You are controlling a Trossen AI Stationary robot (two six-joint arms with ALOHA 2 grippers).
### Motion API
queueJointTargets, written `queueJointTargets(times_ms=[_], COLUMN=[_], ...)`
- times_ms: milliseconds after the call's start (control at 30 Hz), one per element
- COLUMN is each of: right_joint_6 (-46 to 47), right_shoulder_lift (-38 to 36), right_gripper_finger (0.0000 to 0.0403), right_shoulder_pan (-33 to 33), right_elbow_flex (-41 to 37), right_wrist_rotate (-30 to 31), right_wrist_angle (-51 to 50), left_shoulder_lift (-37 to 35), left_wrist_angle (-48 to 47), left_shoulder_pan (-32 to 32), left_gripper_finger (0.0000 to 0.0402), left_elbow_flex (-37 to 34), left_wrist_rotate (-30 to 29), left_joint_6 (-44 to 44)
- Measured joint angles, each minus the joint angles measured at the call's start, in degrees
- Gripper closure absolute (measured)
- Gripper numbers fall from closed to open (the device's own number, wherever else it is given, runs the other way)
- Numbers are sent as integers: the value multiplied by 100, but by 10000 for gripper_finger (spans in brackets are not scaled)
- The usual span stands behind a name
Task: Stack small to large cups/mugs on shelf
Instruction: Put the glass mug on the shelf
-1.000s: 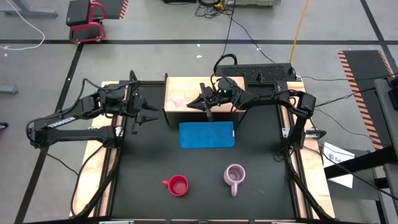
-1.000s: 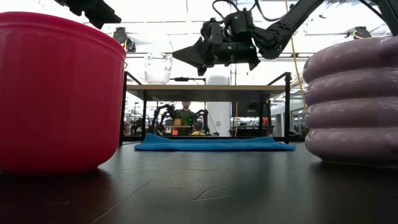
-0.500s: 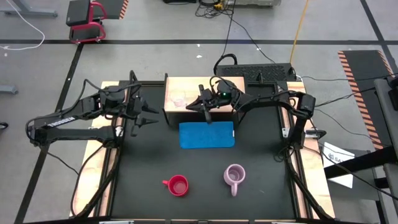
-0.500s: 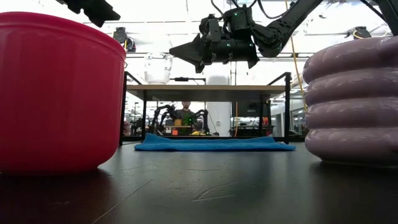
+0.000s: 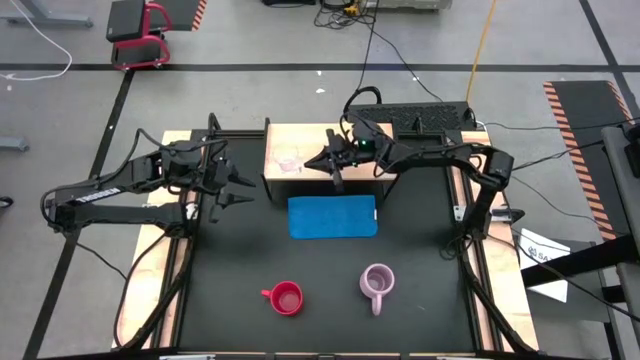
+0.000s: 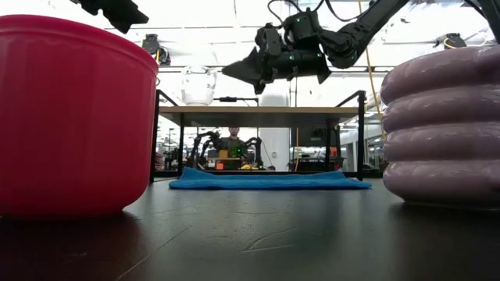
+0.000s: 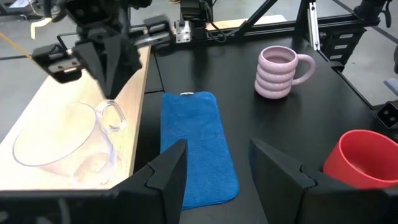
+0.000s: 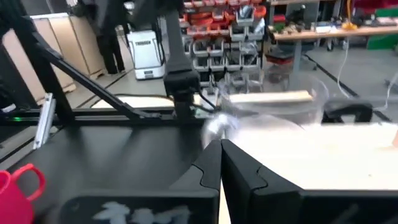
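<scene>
A clear glass cup (image 5: 288, 159) stands upright on the left part of the shelf (image 5: 352, 134), a light wooden board on dark side panels. My right gripper (image 5: 313, 166) hovers shut over the shelf, just right of the cup. In the left wrist view its fingertips (image 7: 110, 93) point down at the cup's handle (image 7: 113, 118). My left gripper (image 5: 245, 190) hangs open left of the shelf, holding nothing. The red mug (image 5: 285, 297) and the ribbed lilac mug (image 5: 377, 284) stand upright on the black table near its front edge. My right gripper's shut fingertips stand right above the glass cup's handle (image 7: 113, 118), slanting down from the table's right. I cannot tell whether they touch it. The cup rests on its base on the shelf.
A flat blue mat (image 5: 332, 216) lies on the table just in front of the shelf. The shelf's right half (image 5: 375, 185) is bare wood. Dark frame posts (image 6: 362, 133) stand at the shelf's corners. Bare black table lies between the mat and the two mugs.
My right gripper, shut throughout, edged toward the glass cup and then drew back a little toward the table's right. The cup has stayed where it was on the shelf.
</scene>
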Motion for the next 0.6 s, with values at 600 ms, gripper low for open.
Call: queueJointTargets(times_ms=[600], right_joint_6=[14], right_shoulder_lift=[136], right_gripper_finger=[403], right_shoulder_pan=[132], right_elbow_flex=[4], right_wrist_rotate=[26], right_wrist_angle=[374], left_shoulder_lift=[-1], left_wrist_angle=[-1], left_shoulder_pan=[-18], left_gripper_finger=[229], left_elbow_flex=[-2], left_wrist_rotate=[-105], left_joint_6=[-15])
